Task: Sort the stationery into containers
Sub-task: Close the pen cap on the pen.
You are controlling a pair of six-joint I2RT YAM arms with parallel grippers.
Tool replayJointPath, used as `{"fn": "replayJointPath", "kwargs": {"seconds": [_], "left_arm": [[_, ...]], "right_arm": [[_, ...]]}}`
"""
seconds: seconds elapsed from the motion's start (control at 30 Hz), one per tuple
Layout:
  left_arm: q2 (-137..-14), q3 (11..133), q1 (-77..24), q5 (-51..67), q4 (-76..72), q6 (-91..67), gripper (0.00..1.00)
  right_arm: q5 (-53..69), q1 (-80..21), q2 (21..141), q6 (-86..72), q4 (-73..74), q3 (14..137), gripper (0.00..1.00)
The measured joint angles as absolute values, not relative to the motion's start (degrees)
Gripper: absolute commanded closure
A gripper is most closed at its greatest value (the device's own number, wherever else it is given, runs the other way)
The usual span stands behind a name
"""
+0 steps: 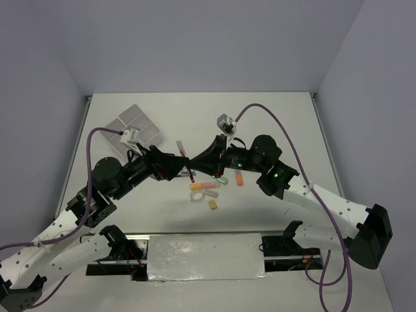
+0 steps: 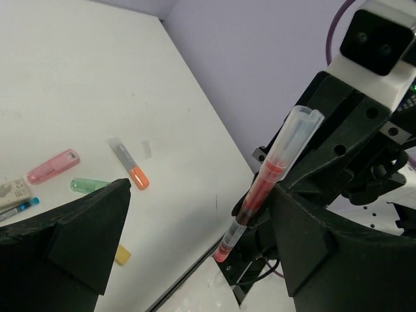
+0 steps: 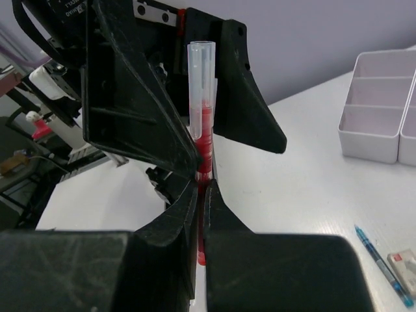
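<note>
You're mid-handover: right gripper (image 3: pixel 200 208) pinches the red pen (image 3: pixel 203 130), left gripper (image 2: pixel 201 195) gapes around it (not gripping yet); close left, then release right

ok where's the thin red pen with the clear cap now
Centre of the top view, where the arms meet: the thin red pen with a clear cap is clamped in the right gripper, inside the open left gripper, beside the loose markers.
</note>
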State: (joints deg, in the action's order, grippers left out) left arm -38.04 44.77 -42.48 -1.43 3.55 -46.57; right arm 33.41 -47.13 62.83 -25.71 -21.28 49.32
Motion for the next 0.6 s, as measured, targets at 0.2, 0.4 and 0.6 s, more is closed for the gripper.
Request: {"fn": "replayJointPath", "kwargs": {"seconds": [0.2, 0.4, 0.6], "left_arm": [[-37.5, 47.5, -42.5, -0.7, 2.7, -43.8, 0.05], [-37.3, 46.3, -42.5, 4.4, -2.0, -42.2, 0.16], [-38.6, 44.4, -42.5, 8.0, -4.7, -41.8, 0.37]], "right_arm": [[33.9, -47.1, 62.8, -25.6, -23.9, 49.3, 1.00], [34.1, -47.1, 62.8, -26.2, -25.5, 49.2, 1.00], [34.4, -47.1, 62.8, -27.2, -25.7, 49.2, 1.00]]}}
